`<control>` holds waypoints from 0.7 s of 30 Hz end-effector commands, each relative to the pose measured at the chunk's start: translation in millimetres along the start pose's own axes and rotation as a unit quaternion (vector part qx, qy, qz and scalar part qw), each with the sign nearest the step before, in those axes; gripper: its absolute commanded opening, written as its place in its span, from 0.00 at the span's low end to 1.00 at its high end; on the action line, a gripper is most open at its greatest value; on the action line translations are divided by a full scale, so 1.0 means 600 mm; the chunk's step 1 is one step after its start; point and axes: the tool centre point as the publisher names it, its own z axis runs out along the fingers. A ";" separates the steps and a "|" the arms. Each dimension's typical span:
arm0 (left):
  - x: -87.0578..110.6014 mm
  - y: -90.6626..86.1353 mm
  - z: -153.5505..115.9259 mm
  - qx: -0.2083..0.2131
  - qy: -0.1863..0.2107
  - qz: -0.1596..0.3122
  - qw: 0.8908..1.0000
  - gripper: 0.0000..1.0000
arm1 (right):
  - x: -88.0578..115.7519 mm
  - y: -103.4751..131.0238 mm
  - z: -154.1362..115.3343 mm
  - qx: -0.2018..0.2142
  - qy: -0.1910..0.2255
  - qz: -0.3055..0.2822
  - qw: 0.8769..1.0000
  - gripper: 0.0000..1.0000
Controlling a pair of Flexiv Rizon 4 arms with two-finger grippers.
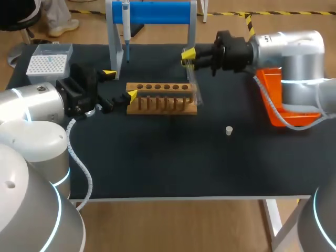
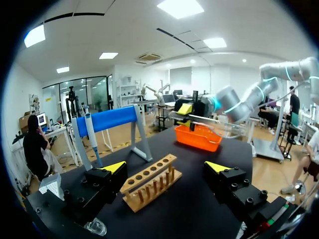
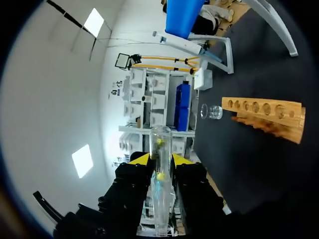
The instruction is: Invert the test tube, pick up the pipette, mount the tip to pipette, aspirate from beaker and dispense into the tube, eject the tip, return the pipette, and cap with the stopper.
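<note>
— Well, what's that lone white dot nearest us on the dark table [image 1: 168,168]?

— That's the stopper [image 1: 229,130], right of centre and well apart from everything else. Behind it, mid-frame, lies the wooden rack [image 1: 163,98].

— And the arms?

— The left gripper [image 1: 120,84] comes in from the left edge with its fingers spread wide, its tips just off the rack's left end. In the left wrist view a glass beaker [image 2: 94,226] sits under it.

— The other one?

— The right gripper [image 1: 188,55], in from the upper right, is pinching the clear test tube [image 1: 193,80]. The tube slants down toward the rack's right end. I cannot tell whether it touches.

— Anything crowding them?

— An orange bin [image 1: 278,102] sits at the right edge beneath that arm, and a white tip box [image 1: 47,63] at upper left. Farthest back is the blue stand [image 1: 157,13], with the pipette [image 1: 126,29] hanging at its left.
</note>
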 end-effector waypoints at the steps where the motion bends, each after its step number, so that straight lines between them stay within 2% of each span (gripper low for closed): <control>1: 0.000 0.002 0.001 0.003 0.000 0.000 1.000 1.00 | -0.005 0.003 0.000 0.005 0.011 0.009 1.000 0.00; 21: 0.000 0.002 0.001 0.003 0.000 0.000 1.000 1.00 | -0.001 0.005 0.003 0.010 0.020 0.015 1.000 0.00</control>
